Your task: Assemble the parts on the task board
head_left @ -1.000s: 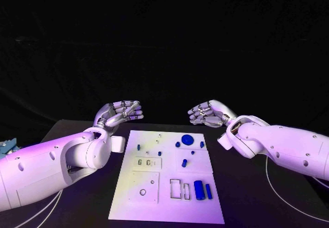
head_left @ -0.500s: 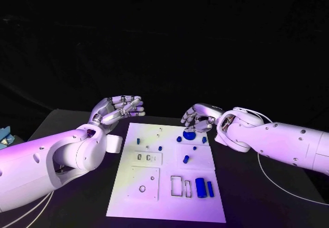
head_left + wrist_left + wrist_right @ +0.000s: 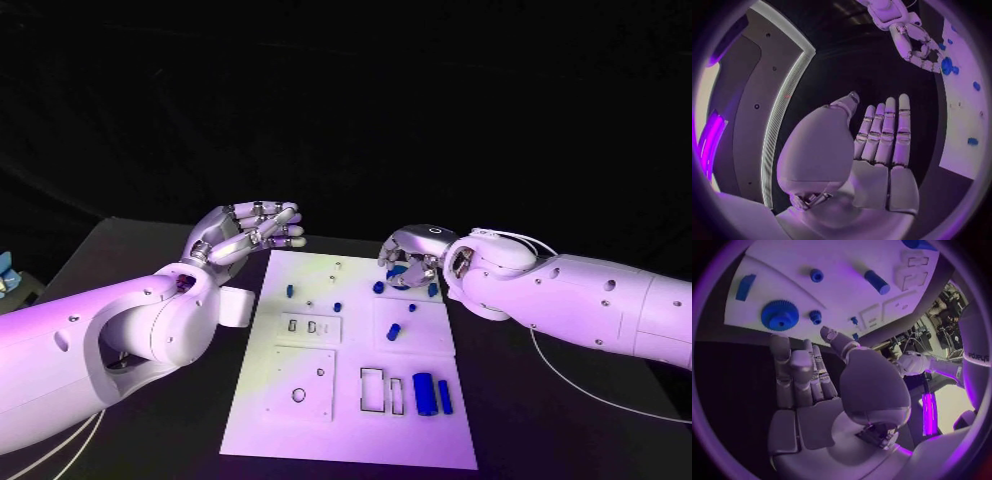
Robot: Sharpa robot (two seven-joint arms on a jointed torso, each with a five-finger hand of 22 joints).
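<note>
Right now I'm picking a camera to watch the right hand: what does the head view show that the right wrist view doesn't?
Head view: the board's whole outline down to its near edge, and the back of the right hand over its far right corner. Right wrist view: that hand's palm with nothing in it, and the gear's teeth just beyond the fingertips. Both: the board, the gear, the blue cylinder.

left hand (image 3: 248,232) raised, fingers apart; right hand (image 3: 410,258) lowered, fingers loosely curled, empty.
</note>
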